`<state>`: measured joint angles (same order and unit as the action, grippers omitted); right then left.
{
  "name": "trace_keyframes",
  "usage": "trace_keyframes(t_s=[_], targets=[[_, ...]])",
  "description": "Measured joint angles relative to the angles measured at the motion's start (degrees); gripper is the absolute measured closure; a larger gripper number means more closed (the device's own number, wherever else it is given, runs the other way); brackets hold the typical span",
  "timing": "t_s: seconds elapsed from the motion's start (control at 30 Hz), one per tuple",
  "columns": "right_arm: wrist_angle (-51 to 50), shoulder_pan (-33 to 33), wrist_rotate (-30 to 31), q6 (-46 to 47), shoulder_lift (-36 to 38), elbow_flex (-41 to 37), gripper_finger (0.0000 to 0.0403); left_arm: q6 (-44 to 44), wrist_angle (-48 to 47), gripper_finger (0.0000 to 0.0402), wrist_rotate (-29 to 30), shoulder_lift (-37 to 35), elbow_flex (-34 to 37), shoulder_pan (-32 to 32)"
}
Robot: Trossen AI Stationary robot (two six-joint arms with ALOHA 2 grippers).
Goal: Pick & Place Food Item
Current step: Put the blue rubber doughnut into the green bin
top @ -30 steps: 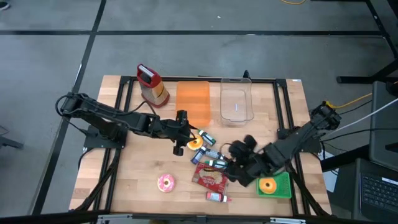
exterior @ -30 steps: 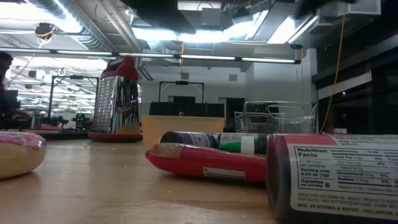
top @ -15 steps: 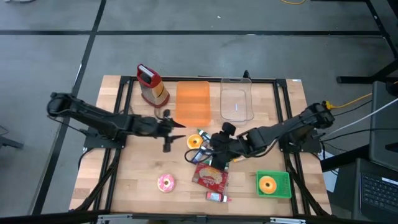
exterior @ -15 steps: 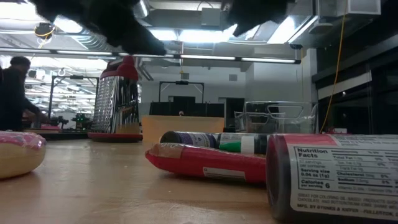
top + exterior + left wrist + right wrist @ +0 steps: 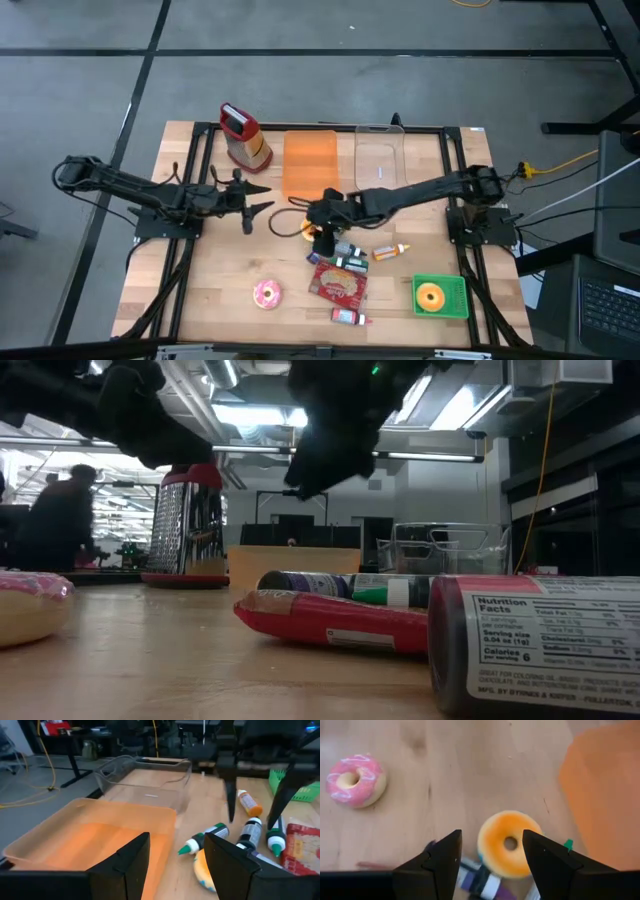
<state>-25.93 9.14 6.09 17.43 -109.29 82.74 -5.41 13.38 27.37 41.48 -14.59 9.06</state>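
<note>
From above, the wooden table (image 5: 220, 290) carries a grater (image 5: 245, 137) at the back left, an orange tray (image 5: 310, 165) beside it and a clear container (image 5: 380, 165) next to that. The left gripper (image 5: 258, 208) hangs over the left-centre of the table, short of the tray, fingers parted and empty. The right gripper (image 5: 318, 213) reaches in from the right to the cluster at the middle, directly above the orange donut (image 5: 313, 230), which lies flat on the wood just below the tray's front edge. Small bottles (image 5: 350, 262) lie near it, a red packet (image 5: 338, 286) sits in front, a pink donut (image 5: 266, 293) lies toward the front left, and a green basket (image 5: 455, 297) at the front right holds a second orange donut (image 5: 430, 297).

At table height, the pink donut (image 5: 30, 605) shows at the left edge, the red packet (image 5: 335, 622) in the middle and a labelled jar (image 5: 535, 645) close at the right; the grater (image 5: 190, 525) stands behind. A person (image 5: 55, 525) is in the room beyond.

The left wrist camera looks over the orange tray (image 5: 85, 837) and clear container (image 5: 145, 777) — its fingers (image 5: 130, 862) stand apart, gripping nothing.

The right wrist camera looks straight down on the orange donut (image 5: 509, 842), framed between its spread fingers (image 5: 440, 860) but not yet clasped; the pink donut (image 5: 355, 780) lies well apart.
</note>
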Motion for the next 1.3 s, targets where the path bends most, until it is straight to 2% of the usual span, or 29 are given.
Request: trace_keyframes(t_s=[0.33, 0.53, 0.8, 1.07, 1.3], targets=[[4.2, -3.0, -9.9, -0.7, -8.4, 0.0, 0.0191, 0.3, -0.1, 0.0219, 1.5, -1.3, 0.7, 0.0], [5.4, -4.0, -10.2, -0.1, -11.5, 0.0, 0.0191, 0.8, -0.1, 0.022, 2.0, -1.3, 0.7, 0.0], [6.7, -5.0, -9.9, 2.1, -11.8, 0.0, 0.0196, 0.8, -0.3, 0.022, 2.1, -1.3, 0.7, 0.0], [6.7, -5.2, -9.3, 3.2, -12.2, 0.0, 0.0258, 0.8, -0.4, 0.0219, 1.8, -1.3, 0.7, 0.0], [6.9, -5.4, -8.7, 3.2, -13.2, 0.1, 0.0351, 0.0, -1.6, 0.0219, 1.8, -1.2, 0.8, 0.0]])
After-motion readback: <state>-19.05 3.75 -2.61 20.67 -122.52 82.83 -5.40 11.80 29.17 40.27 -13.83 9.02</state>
